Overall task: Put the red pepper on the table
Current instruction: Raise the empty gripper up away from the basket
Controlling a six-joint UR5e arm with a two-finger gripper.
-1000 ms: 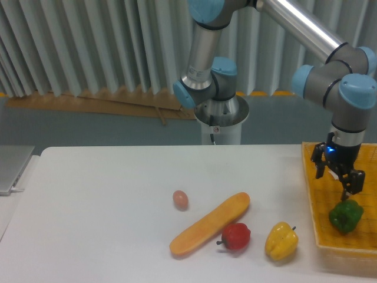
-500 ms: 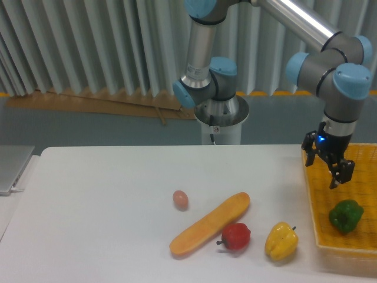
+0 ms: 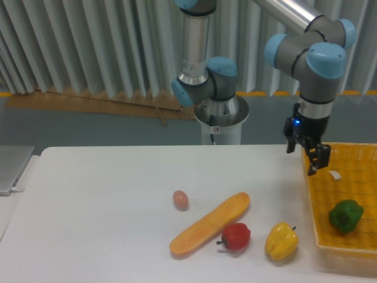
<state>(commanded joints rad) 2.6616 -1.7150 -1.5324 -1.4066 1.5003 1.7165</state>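
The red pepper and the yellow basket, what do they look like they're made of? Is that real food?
The red pepper looks like smooth, glossy plastic or wax: its skin is evenly red with a soft shine, though the picture can't rule out a real one. The yellow basket looks woven, perhaps from plastic or dyed straw: a fine grid pattern shows across its flat surface.

We record a glossy red pepper (image 3: 237,236) with a dark stem, a yellow pepper (image 3: 281,240), and a green pepper (image 3: 346,216). The table (image 3: 94,218) is plain white. The basket (image 3: 353,177) is yellow with a woven grid. The long vegetable (image 3: 210,224) is orange; the egg (image 3: 180,199) is pinkish-tan.
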